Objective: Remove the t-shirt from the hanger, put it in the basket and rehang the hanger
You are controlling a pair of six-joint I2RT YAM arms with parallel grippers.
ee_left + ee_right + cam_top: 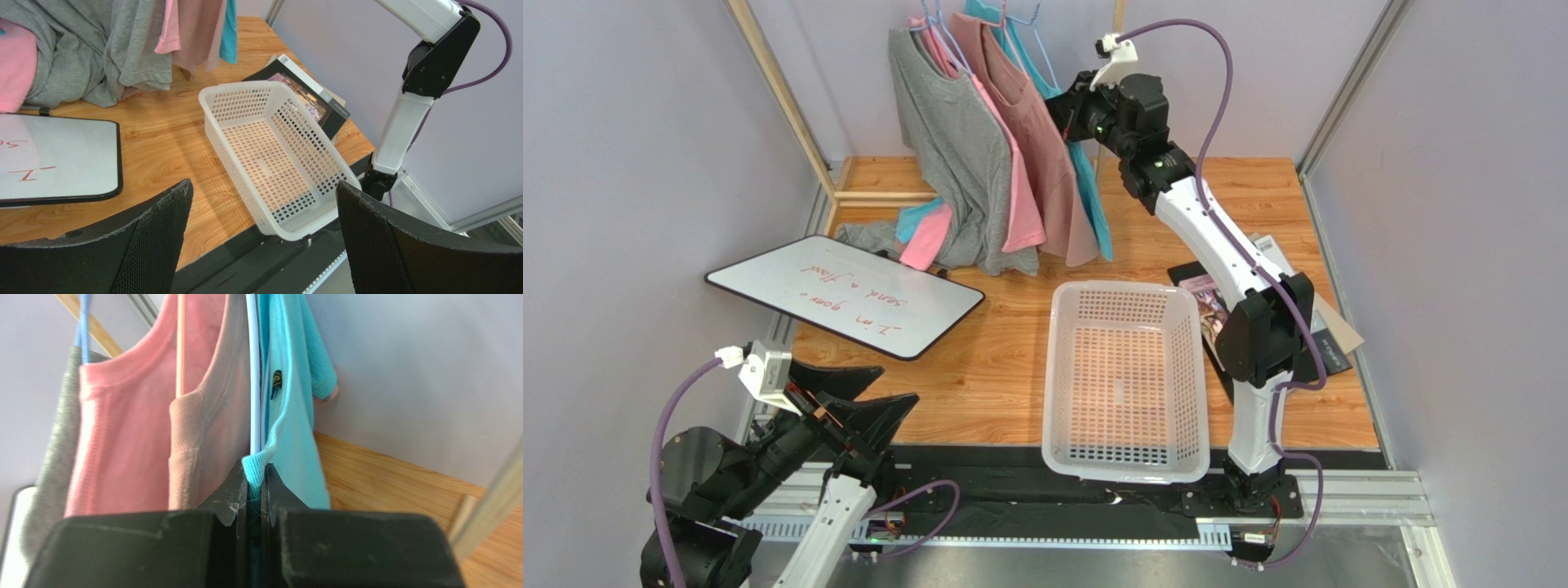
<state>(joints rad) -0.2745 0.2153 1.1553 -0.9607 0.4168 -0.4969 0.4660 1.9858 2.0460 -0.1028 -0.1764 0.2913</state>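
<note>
The turquoise t-shirt (pixel 293 425) hangs at the right end of a row of shirts, on the thin light-blue hanger (pixel 253 373). My right gripper (pixel 253 474) is shut on the shirt's ribbed collar edge, with a fold of turquoise cloth pinched between the two black fingers. From above, the right gripper (pixel 1069 113) is pressed against the t-shirt (pixel 1090 184) up at the rack; its fingertips are hidden there. My left gripper (pixel 263 211) is open and empty, high over the table's near edge. From above, the left gripper (pixel 879 404) is at the near left.
A dusty brown-pink shirt (pixel 1038 135), a pink shirt (pixel 1014 184) and a grey shirt (pixel 959 147) hang left of the turquoise one. A white mesh basket (pixel 1063 368) sits mid-table, a whiteboard (pixel 844 294) at left, and magazines (pixel 1333 331) behind the right arm.
</note>
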